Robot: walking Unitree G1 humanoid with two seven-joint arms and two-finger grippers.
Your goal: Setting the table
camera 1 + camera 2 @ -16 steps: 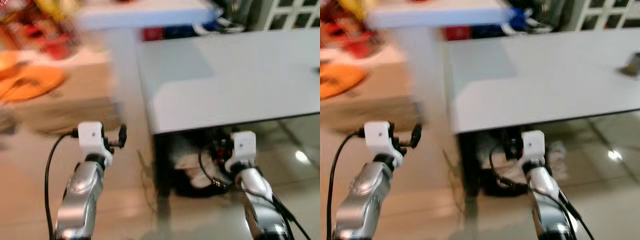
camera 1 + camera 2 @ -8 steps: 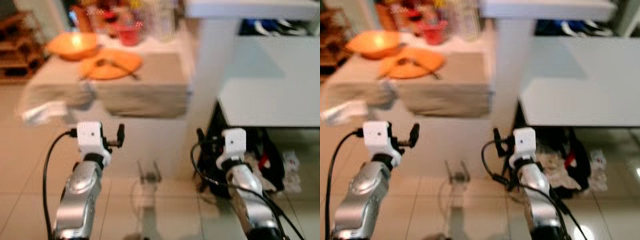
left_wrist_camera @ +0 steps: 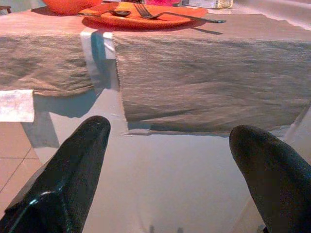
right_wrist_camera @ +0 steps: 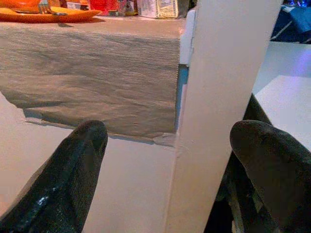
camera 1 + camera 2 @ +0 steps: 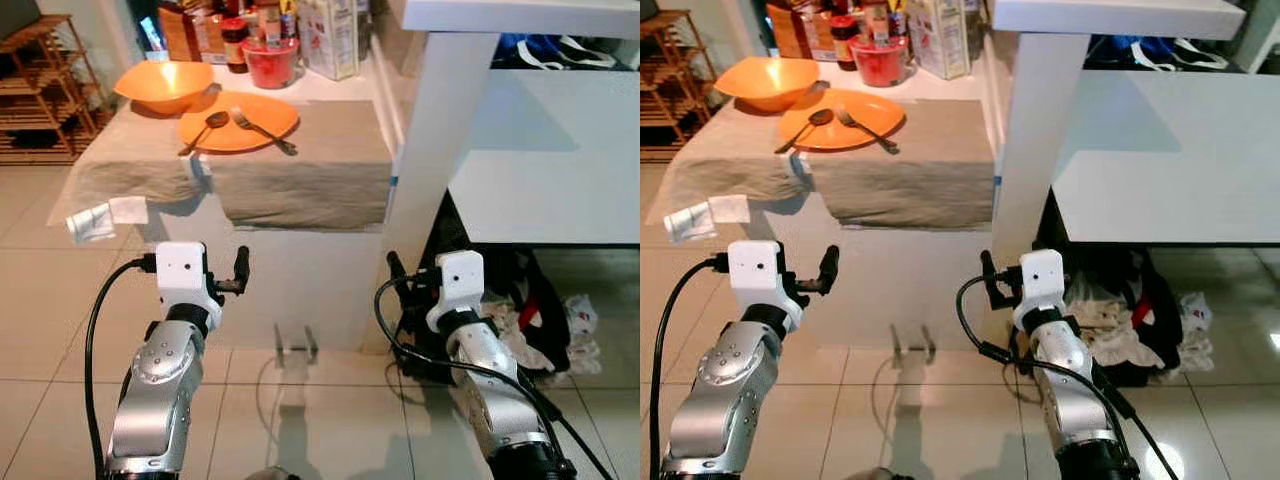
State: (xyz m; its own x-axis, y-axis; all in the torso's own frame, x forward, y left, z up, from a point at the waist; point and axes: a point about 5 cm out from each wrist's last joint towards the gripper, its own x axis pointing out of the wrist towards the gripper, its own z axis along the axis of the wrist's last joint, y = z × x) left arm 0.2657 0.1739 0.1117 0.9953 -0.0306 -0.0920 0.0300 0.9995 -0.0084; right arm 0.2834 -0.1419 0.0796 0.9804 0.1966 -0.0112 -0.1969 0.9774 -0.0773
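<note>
An orange plate (image 5: 238,120) lies on a beige cloth (image 5: 300,170) over a low white counter ahead of me. A spoon (image 5: 207,127) and a fork (image 5: 262,130) rest on the plate. An orange bowl (image 5: 165,85) stands just behind it to the left. Both arms are raised in front of the counter's face, below its top. My left gripper (image 3: 170,141) is open and empty, facing the hanging cloth. My right gripper (image 4: 170,141) is open and empty, facing the cloth's corner and a white pillar (image 4: 228,97).
A red container (image 5: 270,62), jars and cartons (image 5: 330,35) crowd the counter's back. The pillar (image 5: 430,150) carries a shelf, and beside it is a white table (image 5: 550,180) with clothes (image 5: 560,330) underneath. A wooden rack (image 5: 45,90) stands far left. Tiled floor lies below.
The camera has swung left, from the white table to the counter with the orange dishes, and the blur has cleared. Both arms keep the same raised pose with open fingers.
</note>
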